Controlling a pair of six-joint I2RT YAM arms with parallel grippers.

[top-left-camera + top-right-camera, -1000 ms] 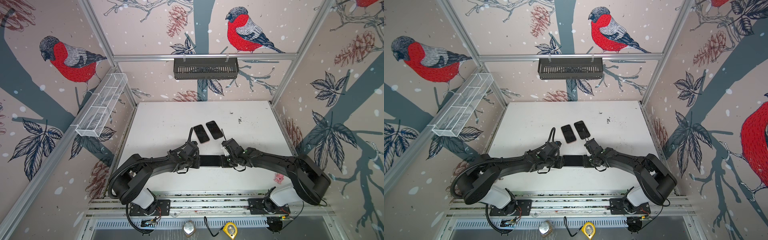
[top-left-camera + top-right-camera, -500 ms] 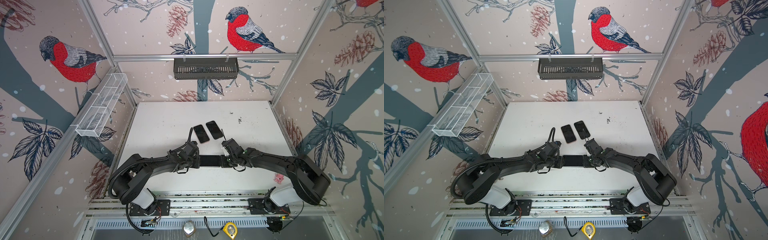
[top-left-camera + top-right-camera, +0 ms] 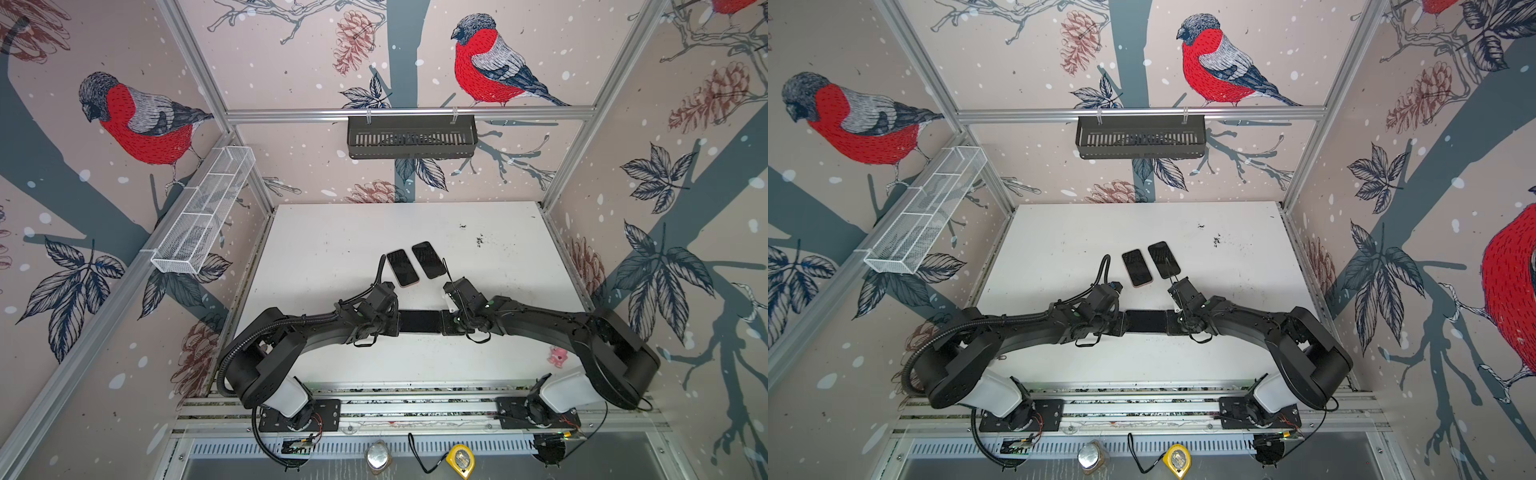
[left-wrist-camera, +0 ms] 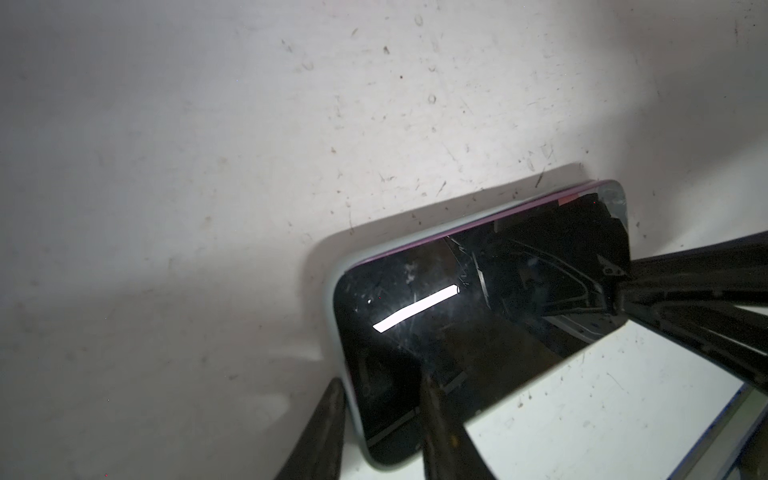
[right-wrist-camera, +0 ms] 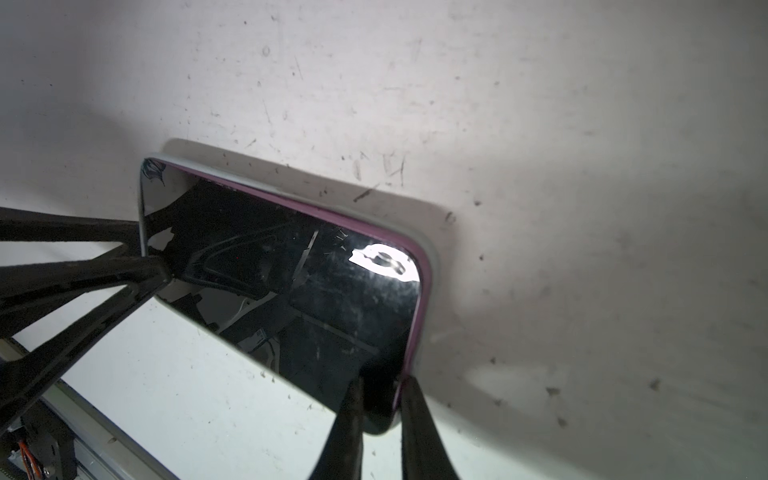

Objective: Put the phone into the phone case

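Two sets of jaws on one item; findings follow.

The phone (image 4: 436,332) lies screen up between my arms at the front middle of the table (image 3: 332,232). It is partly inside the case (image 5: 432,266). The pale rim wraps both ends, but a purple strip of the phone's side shows above the rim along the long edge away from my bases and round the corner down the right end. I judge those edges not yet pressed home.

My left jaws (image 4: 380,376) stand narrow, one finger on the glass and one outside the rim, astride case and phone at that end without clamping them. The purpose, as I read it, is to pin the case so it cannot slide.

My right jaws (image 5: 382,380) stand narrower, astride the opposite end in the same way, with one finger on the glass near the purple corner. That grip looks meant to bear the phone down into the rim there.

Bracing from both ends keeps the item level and leaves the unseated long edge clear. Whether it rests on the table or hangs just above it I cannot tell.

The spare phones (image 3: 402,268) lie side by side further back, apart from the work.

Against the views a second and half a second ago, the arms, phone and spare phones sit in the same places, and I can make out no change
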